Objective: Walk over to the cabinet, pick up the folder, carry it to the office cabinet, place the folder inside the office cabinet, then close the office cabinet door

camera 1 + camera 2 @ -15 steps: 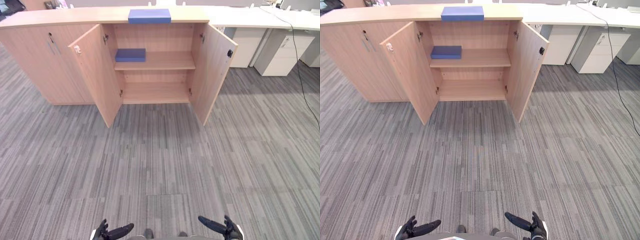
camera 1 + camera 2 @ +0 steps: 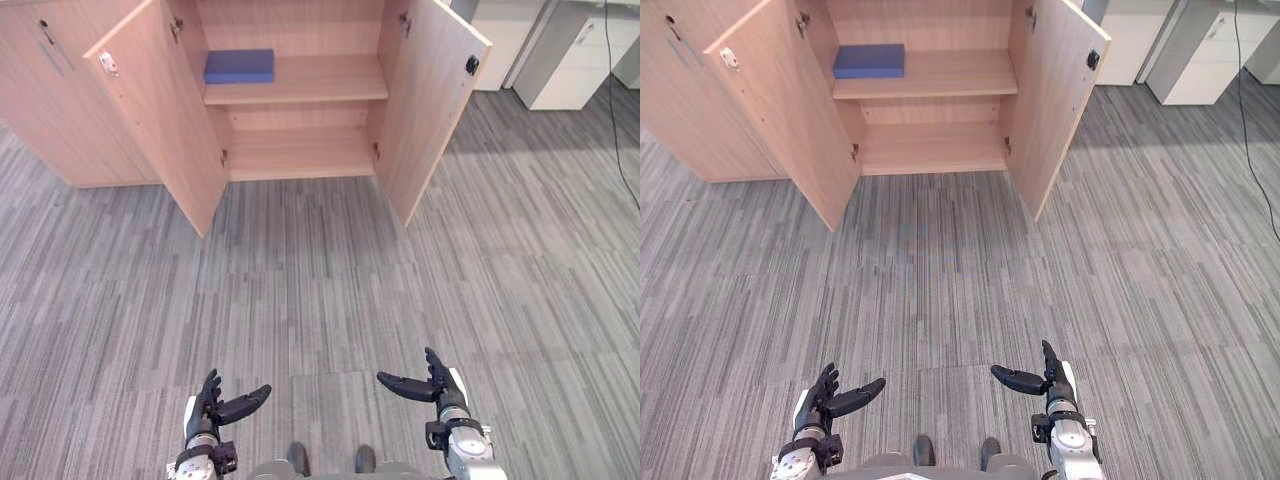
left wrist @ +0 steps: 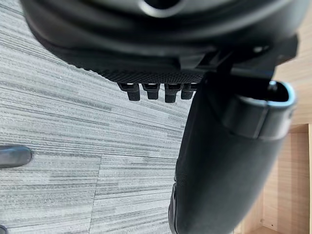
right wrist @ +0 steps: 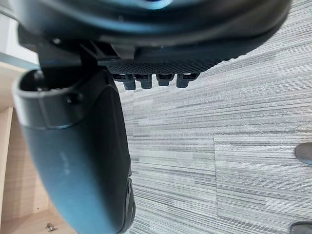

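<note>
**Open cabinet with folder on shelf**

Wooden cabinet [image 2: 310,150]: both doors are swung wide open. Blue folder [image 2: 239,66]: laid flat at the left end of the upper shelf. Left hand [image 2: 210,405] and right hand [image 2: 438,388]: held low over grey carpet [image 2: 300,290], fingers relaxed, nothing grasped.

i can read no text, number or sign here. a small white patch [image 2: 107,69] sits high on the open left door [image 2: 165,120] of the cabinet [image 2: 310,155], too small for me to tell if it bears print. the folder [image 2: 239,66] on the shelf is likewise too far off to read.
</note>
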Robot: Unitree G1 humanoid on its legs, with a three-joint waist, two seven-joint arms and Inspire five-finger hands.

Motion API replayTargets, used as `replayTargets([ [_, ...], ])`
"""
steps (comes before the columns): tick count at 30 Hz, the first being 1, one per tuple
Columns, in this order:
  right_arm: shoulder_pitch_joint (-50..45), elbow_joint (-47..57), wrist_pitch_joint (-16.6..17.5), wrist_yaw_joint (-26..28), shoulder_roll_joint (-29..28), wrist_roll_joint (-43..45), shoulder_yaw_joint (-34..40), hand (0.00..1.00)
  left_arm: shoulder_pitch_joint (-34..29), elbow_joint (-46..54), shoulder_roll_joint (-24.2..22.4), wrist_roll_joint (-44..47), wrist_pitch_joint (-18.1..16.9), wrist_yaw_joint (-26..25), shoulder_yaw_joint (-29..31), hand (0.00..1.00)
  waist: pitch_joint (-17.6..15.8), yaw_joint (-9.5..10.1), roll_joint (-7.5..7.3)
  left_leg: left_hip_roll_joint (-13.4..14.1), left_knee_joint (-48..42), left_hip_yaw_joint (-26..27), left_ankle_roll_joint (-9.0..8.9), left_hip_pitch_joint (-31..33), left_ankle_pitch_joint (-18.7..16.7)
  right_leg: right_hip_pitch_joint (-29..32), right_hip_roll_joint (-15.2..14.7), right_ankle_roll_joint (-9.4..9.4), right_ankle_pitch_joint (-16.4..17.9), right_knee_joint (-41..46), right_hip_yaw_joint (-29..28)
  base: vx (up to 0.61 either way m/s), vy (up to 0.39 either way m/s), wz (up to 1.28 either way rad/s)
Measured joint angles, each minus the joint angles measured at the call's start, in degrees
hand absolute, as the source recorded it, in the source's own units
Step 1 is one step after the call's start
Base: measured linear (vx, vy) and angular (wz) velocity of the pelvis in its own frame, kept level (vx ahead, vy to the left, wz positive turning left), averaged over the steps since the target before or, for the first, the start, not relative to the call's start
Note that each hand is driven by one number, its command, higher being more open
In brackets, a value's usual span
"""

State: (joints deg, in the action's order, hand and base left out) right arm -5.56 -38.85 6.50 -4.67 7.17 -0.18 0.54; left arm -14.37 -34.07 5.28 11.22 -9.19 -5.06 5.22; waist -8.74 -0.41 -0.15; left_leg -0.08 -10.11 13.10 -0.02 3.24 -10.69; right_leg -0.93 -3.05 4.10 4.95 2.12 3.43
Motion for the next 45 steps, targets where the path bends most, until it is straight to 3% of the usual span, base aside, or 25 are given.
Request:
replayTargets([
  [3, 0.5, -0.1, -0.1, -0.2, 0.7, 0.0, 0.0, 1.0, -0.2, 1.4, -1.3, 0.0, 0.1, 0.0, -0.1, 1.0, -0.7, 0.59, 0.79, 0.2, -4.9, 1.0, 1.53, 1.4, -5.1, 6.4, -1.0, 2.1, 6.4, 14.5, 0.1, 0.07, 0.101, -0.23],
  [6, 0.1, -0.1, -0.3, -0.3, 0.6, 0.0, -0.3, 1.0, -0.8, 2.6, -0.7, 0.0, 0.1, -0.3, -1.2, 1.0, -2.0, -0.27, 0.61, -1.4, -5.1, 0.1, 3.14, -2.5, -7.3, 16.4, -4.5, 1.22, 9.9, 39.6, 3.4, 0.19, 0.123, 0.09],
  [9, 0.0, -0.1, -0.8, -0.3, 0.6, 0.1, -1.5, 1.0, -0.4, 2.7, 0.9, 0.0, 0.2, -1.8, -2.9, 1.0, -2.9, -0.85, 1.07, -1.4, -3.4, -1.9, 3.45, -6.7, -9.4, 22.8, -4.9, -0.53, 12.7, 40.1, 6.6, 0.33, 0.034, 0.32],
  [11, 0.6, -0.1, -0.8, -0.4, 1.0, 0.1, -2.1, 1.0, 1.2, 2.7, 1.2, 0.0, 0.1, -2.4, -2.9, 1.0, -4.4, -1.67, 1.81, 0.1, -1.1, -3.7, 3.24, -9.4, -9.5, 27.1, -3.3, -1.41, 11.2, 33.7, 8.7, 0.47, -0.058, 0.61],
  [12, 1.0, 0.0, -0.8, -0.4, 1.6, 0.1, -2.4, 1.0, 2.5, 2.6, 1.2, 0.0, 0.1, -2.5, -3.0, 1.0, -5.3, -2.22, 3.09, 2.1, 0.7, -5.2, 2.2, -11.3, -9.6, 29.3, -1.4, -1.86, 7.5, 26.5, 10.0, 0.55, -0.114, 0.66],
  [14, 0.3, 0.1, -0.8, -0.5, 1.8, 0.4, -2.5, 1.0, 3.7, 2.5, 1.5, 0.0, 0.1, -2.5, -3.4, 1.0, -5.4, -2.64, 2.98, 3.4, 2.5, -6.8, -0.8, -14.5, -10.2, 31.2, 0.2, -2.46, -1.4, 15.8, 10.2, 0.63, -0.148, 0.71],
  [15, -0.1, 0.5, -0.8, -0.6, 1.9, 0.6, -2.5, 1.0, 3.6, 2.2, 1.6, -0.1, 0.1, -2.5, -3.3, 1.0, -5.4, -3.43, 2.61, 3.7, 2.5, -8.0, -2.76, -16.7, -11.3, 31.0, 0.0, -3.93, -10.0, 14.5, 9.5, 0.72, -0.204, 0.55],
  [16, 1.3, 0.3, -1.0, -0.8, 2.8, 0.6, -2.3, 1.0, 4.6, 1.2, 0.6, -0.1, 0.2, -2.5, -3.5, 1.0, -6.2, -3.53, 4.77, 6.0, 0.6, -8.5, -4.43, -17.8, -11.4, 31.7, 0.7, -6.76, -10.2, 20.9, 10.7, 0.85, -0.266, 0.45],
  [17, 2.1, 0.6, -0.9, -1.0, 2.7, 0.6, -1.9, 1.0, 5.2, 1.1, 0.6, -0.1, 0.1, -2.2, -4.0, 1.0, -6.2, -3.87, 4.73, 6.5, -3.1, -8.3, -7.69, -16.5, -9.4, 31.9, 0.2, -7.25, -6.3, 24.2, 11.3, 0.69, -0.235, 0.33],
  [18, 2.4, 1.0, -0.9, -1.1, 2.8, 0.6, -1.7, 1.0, 5.6, 0.9, 0.4, -0.1, 0.1, -2.1, -4.7, 1.0, -6.3, -4.03, 4.75, 7.0, -9.7, -7.9, -8.69, -14.3, -6.5, 30.5, 0.0, -7.1, -3.4, 25.2, 11.7, 0.67, -0.263, 0.34],
  [20, 2.2, 0.9, -0.9, -1.2, 2.7, 0.6, -2.7, 1.0, 5.4, 0.1, -0.8, -0.2, 0.1, -2.1, -4.4, 1.0, -6.9, -3.92, 4.5, 9.7, -30.0, -6.4, -8.66, -6.7, 5.4, 22.8, 1.0, -7.52, 0.1, 22.0, 11.8, 0.63, -0.243, 0.16],
  [22, 2.5, 0.8, -0.9, -1.5, 1.4, 0.7, -3.3, 1.0, 5.2, 0.1, -0.6, -0.2, 0.0, -2.0, -4.1, 1.0, -8.4, -1.92, 3.59, 14.3, -52.9, -2.2, -4.47, 5.0, 0.2, 11.0, 4.0, -8.44, 1.1, 13.3, 10.7, 0.63, -0.193, -0.23],
  [25, 3.5, 1.1, -0.4, -1.7, 0.8, 1.3, -3.3, 1.0, 5.4, 0.4, -0.2, -0.2, 0.0, -1.5, -4.1, 1.0, -9.5, -0.11, 1.44, 12.8, -43.8, 3.0, -1.96, 17.0, -4.0, -0.3, 4.1, -8.31, 1.1, 3.5, 8.1, 0.71, -0.103, -0.32],
  [27, 4.9, 0.8, -0.4, -1.8, 1.3, 1.3, -3.3, 1.0, 5.3, 0.5, 0.2, -0.2, 0.0, -1.1, -4.1, 1.0, -9.8, 1.58, 0.99, 9.2, -24.5, 1.5, -2.96, 20.7, -2.5, -3.8, 3.3, -6.86, 2.2, 0.8, 4.9, 0.61, 0.035, -0.83],
  [28, 5.6, 0.4, -0.4, -1.9, 1.5, 1.2, -3.0, 1.0, 5.0, 0.5, 0.3, -0.2, 0.1, -1.2, -3.9, 1.0, -9.7, 2.36, 1.16, 7.7, -10.4, -0.8, -3.82, 21.2, 2.2, -6.2, 2.9, -5.49, 3.6, -0.4, 2.6, 0.64, 0.117, -1.03],
  [29, 6.0, -0.2, -0.4, -2.1, 1.4, 1.2, -2.8, 1.0, 4.8, 0.4, 0.3, -0.2, 0.1, -1.2, -3.8, 1.0, -9.6, 2.71, 1.2, 7.1, -5.9, -1.8, -3.66, 21.2, 6.2, -7.6, 2.6, -4.83, 4.3, -0.9, 1.5, 0.68, 0.208, -1.08],
  [30, 6.0, -1.4, -0.5, -2.4, 1.3, 1.2, -2.4, 1.0, 4.7, 0.1, 0.3, -0.2, 0.2, -1.4, -3.3, 1.0, -9.2, 3.52, 0.82, 6.4, -4.7, -2.1, -1.78, 19.5, 15.0, -9.9, 1.8, -3.31, 5.5, -1.1, -0.6, 0.71, 0.252, -0.68],
  [31, 5.7, -1.7, -0.6, -2.6, 0.8, 1.2, -2.3, 1.0, 5.1, -0.2, 0.7, -0.2, 0.2, -1.5, -3.0, 1.0, -8.5, 3.16, -0.7, 4.8, -5.0, -1.8, 1.8, 18.9, 15.5, -10.2, -0.4, -2.74, 5.8, -0.5, -0.8, 0.71, 0.263, -0.41],
  [33, 5.0, -1.5, -0.7, -2.3, 0.4, 1.1, -0.9, 1.0, 6.0, 0.6, 0.3, -0.7, 0.1, -1.8, -2.5, 1.0, -7.9, 2.03, -1.7, 3.1, -9.5, -0.9, 3.89, 18.6, 10.8, -7.9, -3.0, -1.23, 6.6, 8.3, -1.8, 0.67, 0.261, -0.03],
  [36, 3.9, -2.5, -0.8, -2.0, -0.7, 1.0, -0.7, 1.0, 4.9, 0.3, 1.0, -1.8, 0.2, -1.9, -2.5, 1.0, -7.7, 0.75, -2.07, 1.3, -10.7, 0.8, 4.89, 7.2, 2.2, 2.7, -6.6, 6.17, -0.3, 44.9, -1.9, 0.68, 0.241, -0.2],
  [38, 3.4, -2.9, -0.9, -1.7, -1.4, 1.0, -1.1, 1.0, 5.1, 0.1, 1.5, -1.7, 0.1, -2.2, -2.8, 1.0, -7.6, 0.15, -1.98, 0.7, -7.0, 0.8, 5.12, 0.0, 1.0, 9.1, -7.9, 0.45, 4.4, 56.3, 0.6, 0.47, 0.073, 0.03],
  [39, 3.1, -2.9, -0.8, -1.7, -1.7, 1.0, -1.5, 1.0, 5.1, 0.1, 1.6, -1.7, 0.1, -2.3, -2.8, 1.0, -7.4, -0.11, -1.79, 0.8, -4.5, 0.7, 5.12, -3.0, 1.0, 11.8, -7.8, -0.53, 6.2, 56.3, 2.7, 0.48, 0.016, 0.13],
  [42, 3.0, -3.0, -0.8, -1.3, -1.7, 0.9, -2.6, 1.0, 6.2, -0.2, 2.8, -1.7, 0.0, -2.3, -2.5, 1.0, -7.5, -1.08, -1.58, 3.1, -1.9, -0.7, 5.0, -8.2, 1.0, 17.6, -3.8, -2.29, 9.1, 36.4, 8.4, 0.48, -0.087, 0.34],
  [44, 1.3, -3.1, -0.8, -1.3, -1.5, 1.0, -2.6, 1.0, 5.7, -0.1, 3.4, -1.7, 0.0, -2.2, -2.4, 1.0, -6.5, -1.77, -2.74, 2.8, -2.5, -2.0, 0.91, -10.0, -0.7, 16.5, -0.6, -3.16, -1.3, 12.3, 7.5, 0.59, -0.166, 0.51],
  [45, 0.9, -5.2, -1.2, -1.5, 0.2, 0.6, -2.1, 1.0, 6.4, -2.9, 1.3, -1.7, 0.6, -2.3, -2.4, 1.0, -5.4, -1.35, -0.77, 4.8, -5.0, -3.2, -3.02, -11.5, -4.6, 17.0, 1.0, -7.01, -11.1, 11.9, 6.8, 0.58, -0.153, 0.33],
])
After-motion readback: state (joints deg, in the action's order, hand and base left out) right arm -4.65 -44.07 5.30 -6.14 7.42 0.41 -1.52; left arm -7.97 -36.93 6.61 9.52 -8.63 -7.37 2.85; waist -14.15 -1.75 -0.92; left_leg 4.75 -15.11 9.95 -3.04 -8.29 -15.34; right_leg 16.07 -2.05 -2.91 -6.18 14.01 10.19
